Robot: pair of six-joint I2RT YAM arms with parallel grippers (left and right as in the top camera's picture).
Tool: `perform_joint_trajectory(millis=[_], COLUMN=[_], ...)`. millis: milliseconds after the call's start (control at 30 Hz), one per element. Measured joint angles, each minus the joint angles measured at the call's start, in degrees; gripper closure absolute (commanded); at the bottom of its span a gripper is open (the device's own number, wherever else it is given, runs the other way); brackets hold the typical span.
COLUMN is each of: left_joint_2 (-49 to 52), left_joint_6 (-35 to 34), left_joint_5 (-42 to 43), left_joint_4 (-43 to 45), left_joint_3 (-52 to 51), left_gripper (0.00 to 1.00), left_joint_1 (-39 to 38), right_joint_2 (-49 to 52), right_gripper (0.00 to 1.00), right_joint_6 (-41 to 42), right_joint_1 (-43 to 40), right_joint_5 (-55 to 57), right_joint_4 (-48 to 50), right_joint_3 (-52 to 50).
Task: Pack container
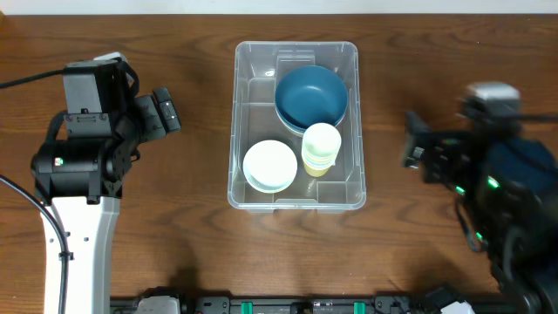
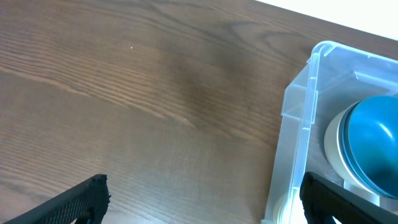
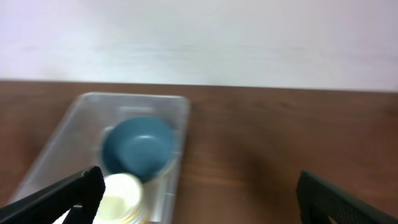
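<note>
The clear plastic container (image 1: pixel 296 196) stands in the middle of the table. Inside it are a blue bowl (image 1: pixel 311 94) at the back, a white bowl (image 1: pixel 269 165) at the front left and a pale yellow cup (image 1: pixel 321 146) at the front right. My left gripper (image 1: pixel 162 111) is open and empty, left of the container; its wrist view shows the container's rim (image 2: pixel 297 106) and the blue bowl (image 2: pixel 376 140) at the right edge. My right gripper (image 1: pixel 411 141) is open and empty to the right of the container, blurred; its wrist view shows the container (image 3: pixel 62 134), bowl (image 3: pixel 138 146) and cup (image 3: pixel 121 196).
The brown wooden table (image 1: pixel 174 218) surrounds the container. The arms' bases and cables lie along the front edge (image 1: pixel 261 305). A pale wall (image 3: pixel 199 37) lies beyond the table's far edge.
</note>
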Motion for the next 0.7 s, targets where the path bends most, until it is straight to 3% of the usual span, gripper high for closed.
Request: perform_joint_trajectory(millis=[267,467,700], left_joint_2=[0.0,0.0,0.0], left_joint_6=[0.0,0.0,0.0], left_joint_5=[0.0,0.0,0.0], left_joint_4=[0.0,0.0,0.0], left_joint_3=[0.0,0.0,0.0], left_gripper=[0.02,0.02,0.02], left_joint_1=[0.0,0.0,0.0], right_joint_2=[-14.5,-27.1,-42.4], right_gripper=[0.01,0.01,0.01], right_joint_6=[1.1,2.9,6.6], right_joint_1=[-12.6,-14.2,-14.2], right_joint_5=[-1.6,-2.4,-2.6], right_joint_4=[9.7,19.2,21.0], right_joint_3=[-25.4,-45.3,-62.2])
